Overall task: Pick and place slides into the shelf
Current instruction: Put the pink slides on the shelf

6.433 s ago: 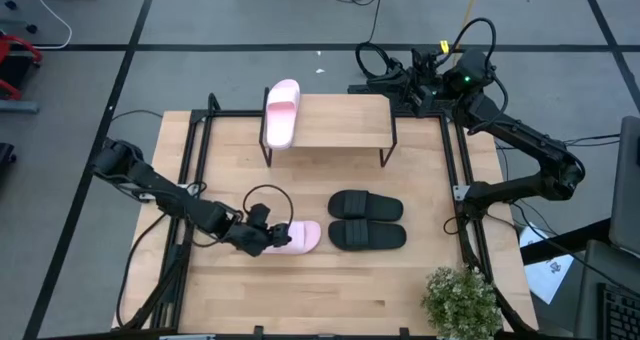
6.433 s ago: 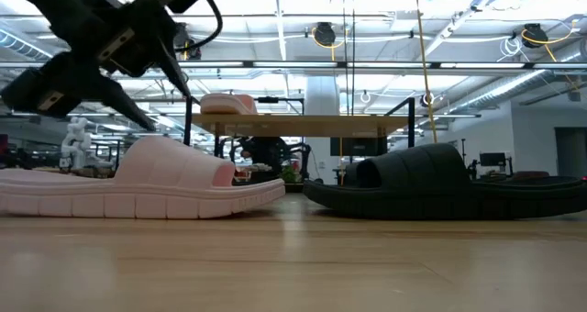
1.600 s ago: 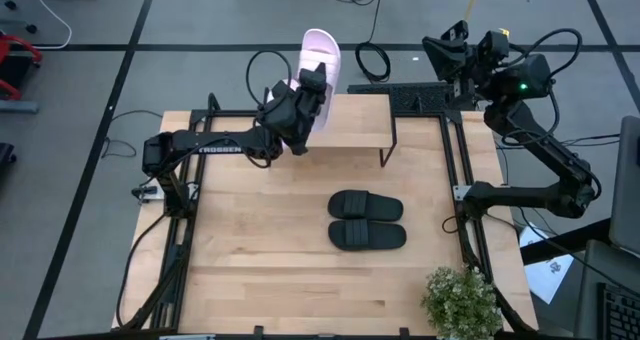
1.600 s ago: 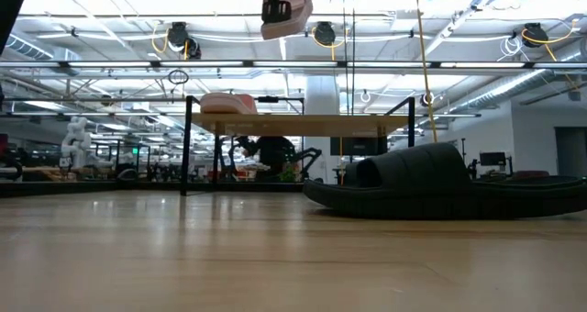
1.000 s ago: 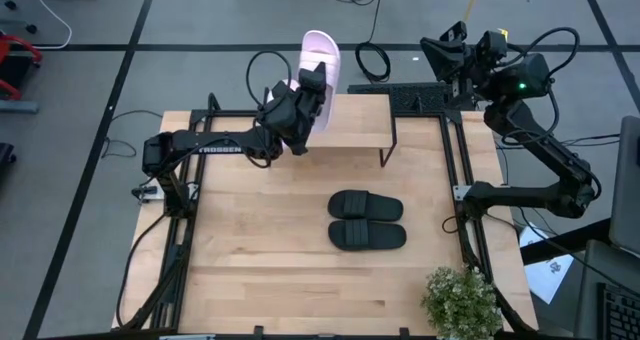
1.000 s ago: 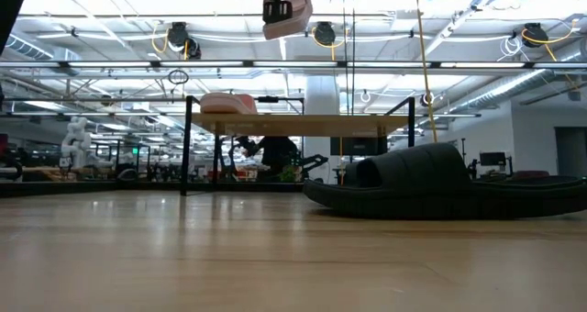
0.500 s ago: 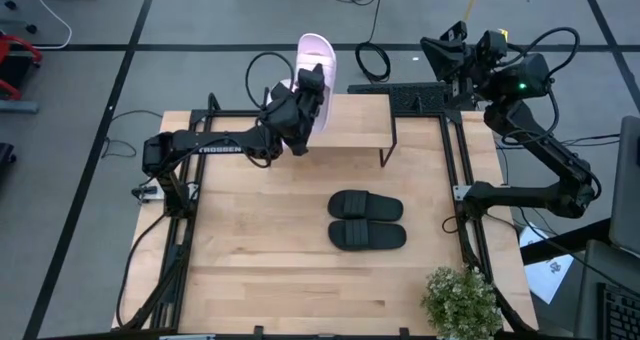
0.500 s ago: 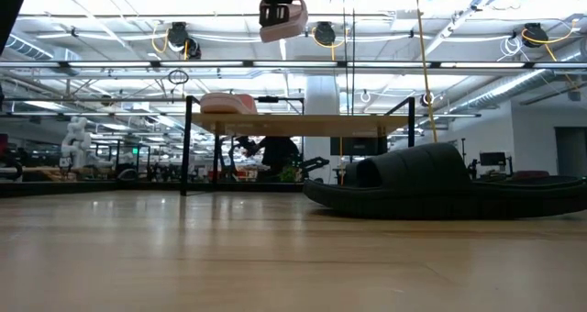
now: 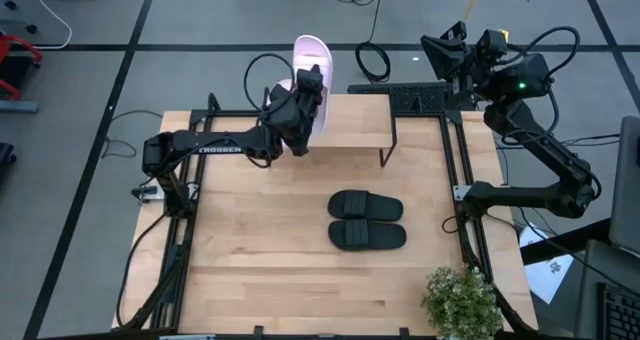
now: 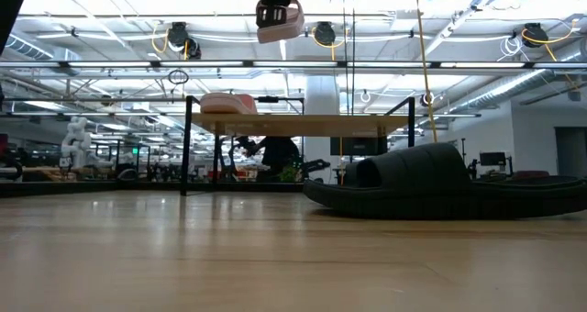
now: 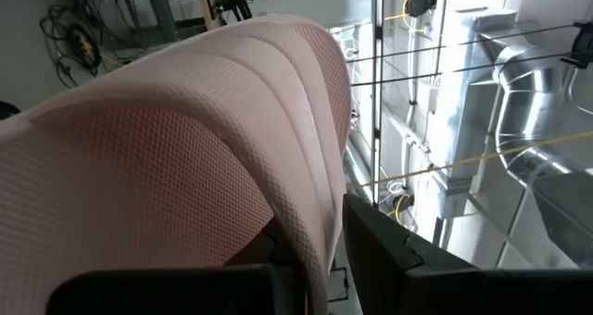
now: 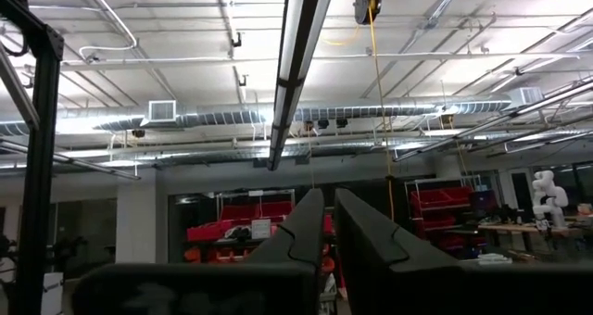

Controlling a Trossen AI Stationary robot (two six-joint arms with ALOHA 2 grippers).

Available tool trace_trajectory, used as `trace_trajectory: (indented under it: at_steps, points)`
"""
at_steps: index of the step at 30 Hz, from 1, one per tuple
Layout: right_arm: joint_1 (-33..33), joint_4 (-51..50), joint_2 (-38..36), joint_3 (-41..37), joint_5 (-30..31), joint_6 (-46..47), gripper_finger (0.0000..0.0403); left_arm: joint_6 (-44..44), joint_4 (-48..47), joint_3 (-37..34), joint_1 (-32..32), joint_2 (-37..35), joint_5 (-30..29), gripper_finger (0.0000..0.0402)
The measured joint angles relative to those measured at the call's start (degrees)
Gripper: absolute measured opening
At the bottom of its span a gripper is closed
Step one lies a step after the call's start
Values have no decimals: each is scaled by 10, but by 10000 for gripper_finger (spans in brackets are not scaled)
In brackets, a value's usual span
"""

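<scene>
One pink slide [image 9: 309, 55] hangs clamped in the left claw [image 9: 305, 92] above the shelf [image 9: 350, 123]; right claw [image 12: 326, 224] clenched.

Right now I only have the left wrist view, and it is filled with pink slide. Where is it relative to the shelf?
Observer: The left gripper holds the pink slide in the air above the shelf, at its left half.
Operator: Is anything on the shelf already?
Observer: Yes, the other pink slide lies on its left end.
Operator: And the black ones?
Observer: The black pair sits side by side on the table.
</scene>
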Motion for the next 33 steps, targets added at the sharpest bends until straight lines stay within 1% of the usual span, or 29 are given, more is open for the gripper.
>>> trace_trajectory:
  at_steps: [8, 23, 28, 30, 33]
  points:
    - [0, 0, 0, 0, 0, 0, 22, -21, 0, 0, 0, 0, 4, 63]
    - [0, 0, 0, 0, 0, 0, 22, -14, 0, 0, -3, 0, 8, 63]
    - [0, 0, 0, 0, 0, 0, 22, 15, 1, 0, -16, 0, -66, 63]
    - [0, 0, 0, 0, 3, -1, 22, 40, 0, 3, -20, 0, -93, 63]
    - [0, 0, 0, 0, 16, -4, 22, 80, -2, 23, -26, 0, -100, 63]
